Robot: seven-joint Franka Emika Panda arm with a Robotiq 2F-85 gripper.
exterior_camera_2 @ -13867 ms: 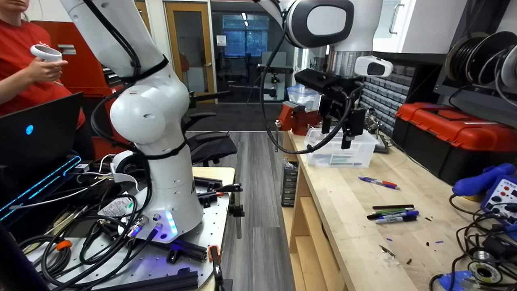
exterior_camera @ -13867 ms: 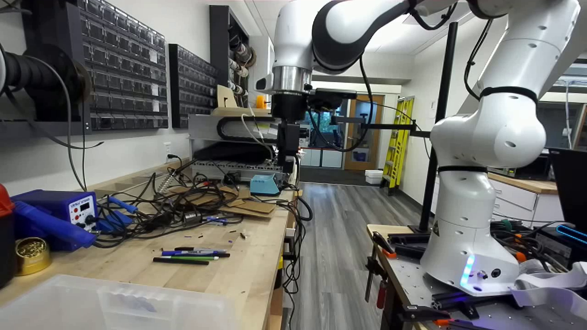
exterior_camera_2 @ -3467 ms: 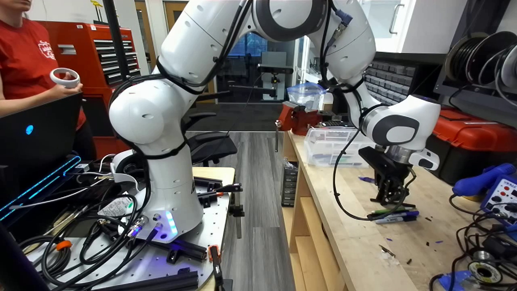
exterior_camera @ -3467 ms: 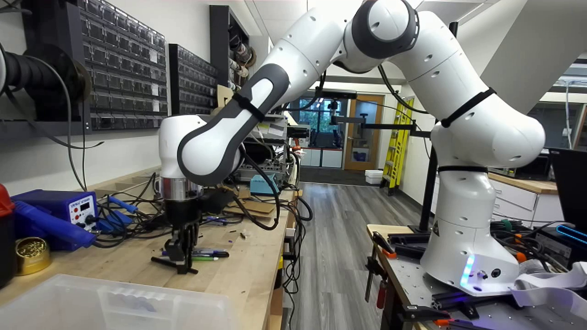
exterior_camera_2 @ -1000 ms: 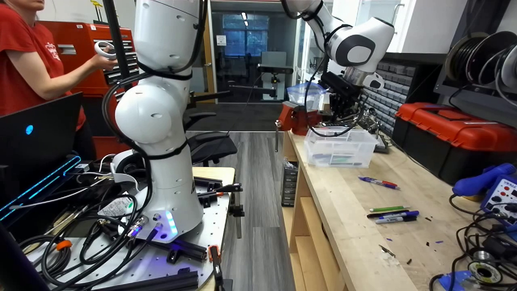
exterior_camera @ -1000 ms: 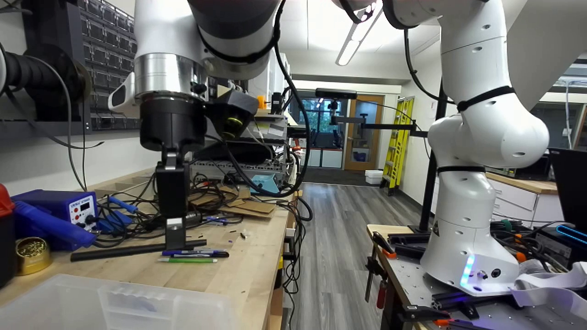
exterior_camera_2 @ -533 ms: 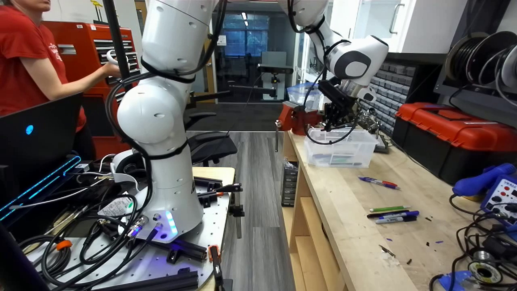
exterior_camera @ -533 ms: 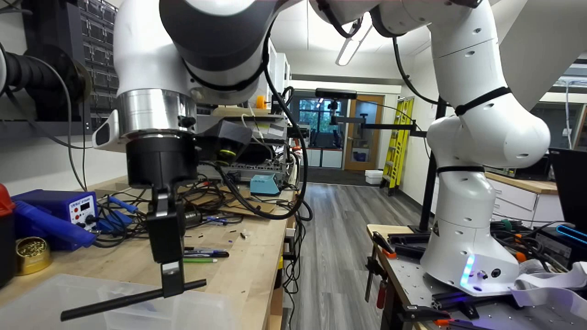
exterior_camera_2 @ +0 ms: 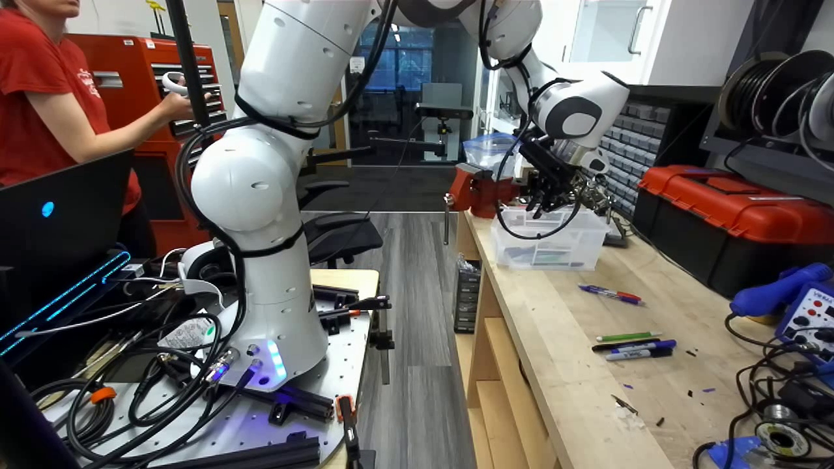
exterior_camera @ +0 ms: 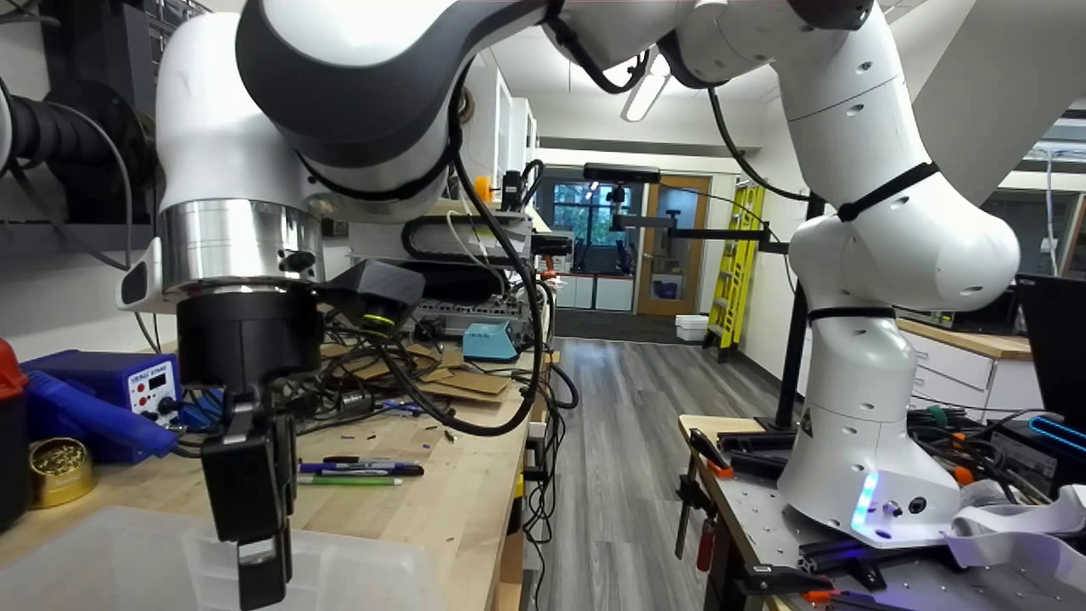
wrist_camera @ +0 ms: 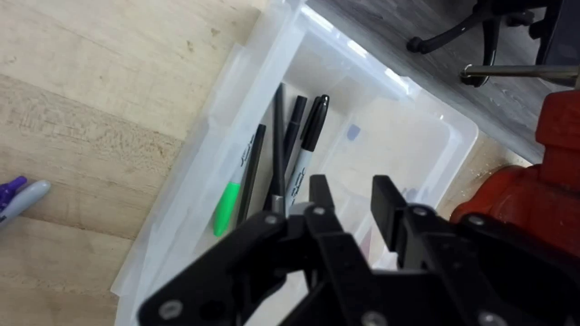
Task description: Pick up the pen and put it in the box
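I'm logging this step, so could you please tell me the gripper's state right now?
Gripper: open, holding nothing, over the box.

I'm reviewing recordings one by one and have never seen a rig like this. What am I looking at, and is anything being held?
The machine is a robot arm with a black end effector for grasping. Two pictures look on from outside the robot; the third looks down from its wrist into a translucent plastic box. That box stands on a wooden workbench, along with loose pens, a toolbox and a red vise. Pens and markers lie inside the box; a long black pen shows there too, though whether it is resting isn't clear. The end effector stands open over the box with nothing visible in its grasp, so it seems to hold nothing.
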